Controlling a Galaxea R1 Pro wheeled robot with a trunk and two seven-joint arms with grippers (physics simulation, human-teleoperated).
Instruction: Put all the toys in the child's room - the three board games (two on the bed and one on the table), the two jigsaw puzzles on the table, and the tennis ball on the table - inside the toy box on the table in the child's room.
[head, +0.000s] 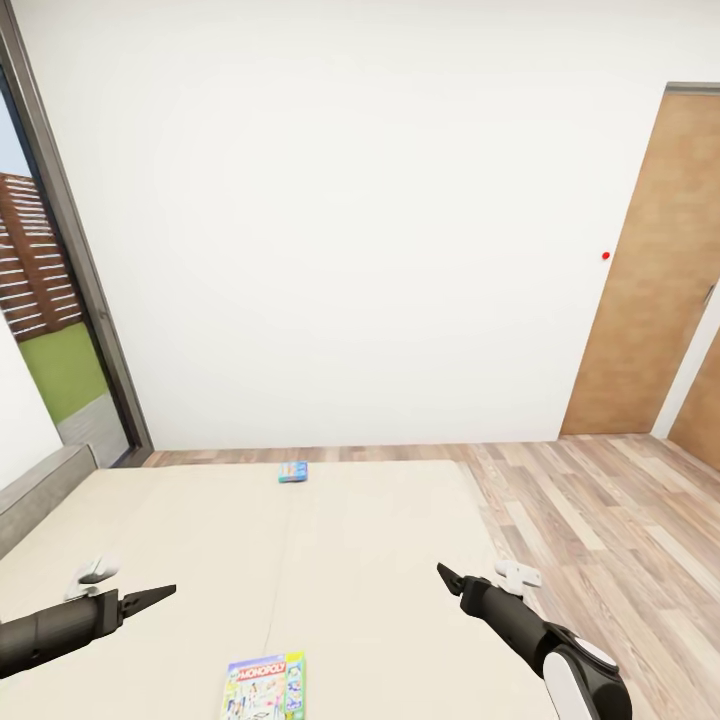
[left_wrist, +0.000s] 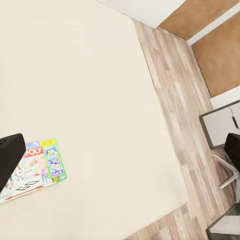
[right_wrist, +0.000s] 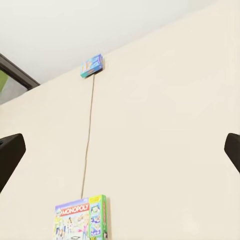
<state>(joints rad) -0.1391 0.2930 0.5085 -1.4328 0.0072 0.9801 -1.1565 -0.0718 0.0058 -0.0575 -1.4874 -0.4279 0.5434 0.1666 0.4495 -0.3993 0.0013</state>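
Over the beige bed (head: 380, 560), seen from the head camera, the scene is taken from left to right. At far left a dark-framed window (head: 60, 240) is seen, with the grey headboard (head: 40, 490) below it. Next, the left gripper (head: 150, 597) is held above the cover, its dark fingers spread wide apart, with nothing between them. Just below and to the right, the green-edged Monopoly box (head: 265, 687) is laid flat on the near part of the bed. Farther up, near the far edge, the small blue game box (head: 292, 472) is found, well apart from the Monopoly box. The right gripper (head: 447, 578) is held over the bed's right side; in its wrist view the fingertips (right_wrist: 10, 150) are spread wide, empty. Beyond it, wood-plank floor (head: 600, 520) and a brown door (head: 650, 280) are seen.
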